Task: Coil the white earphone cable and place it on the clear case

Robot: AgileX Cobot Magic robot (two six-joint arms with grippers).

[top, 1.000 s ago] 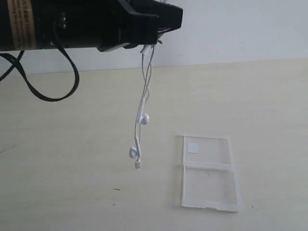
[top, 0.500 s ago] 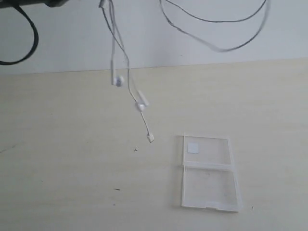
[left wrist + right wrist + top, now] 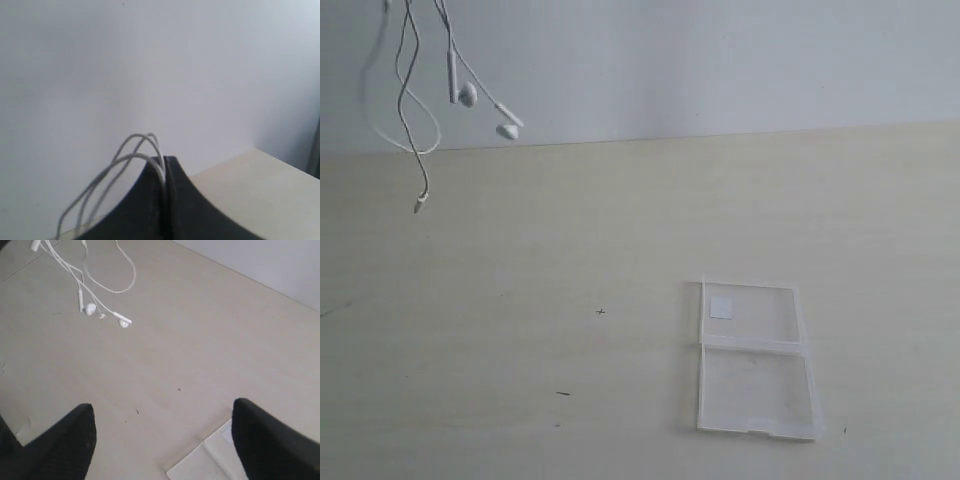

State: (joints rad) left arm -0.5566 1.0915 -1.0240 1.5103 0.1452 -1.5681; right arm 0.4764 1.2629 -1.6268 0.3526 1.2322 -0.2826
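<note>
While the left gripper [image 3: 164, 167] pinches several strands of the white earphone cable [image 3: 415, 120] between fingers pressed tight together, the cable hangs in loose loops at the far left of the exterior view. It appears clear of the table [image 3: 520, 300], with its earbuds [image 3: 468, 95] and plug [image 3: 420, 205] dangling free. The likeliest trouble, I judge, is the thin wire slipping out of that pinch, or the slack loops swinging and falling open during the carry, since nothing binds them into a coil.

Further right, the right gripper [image 3: 163, 407] is spread wide and holds nothing. It looks down on bare table with the cable to one side and a corner of the case at the frame's edge. It could snag a trailing end if the two arms cross.

At the right lies the clear case [image 3: 755, 385], opened flat and well apart from the cable. Being light and smooth, it may slide if a dangling end drags over it, and a springy cable may spill off its panels.

A small white sticker [image 3: 721, 306] sits on the far panel. No writing or brand can be read on it or anywhere else.
</note>
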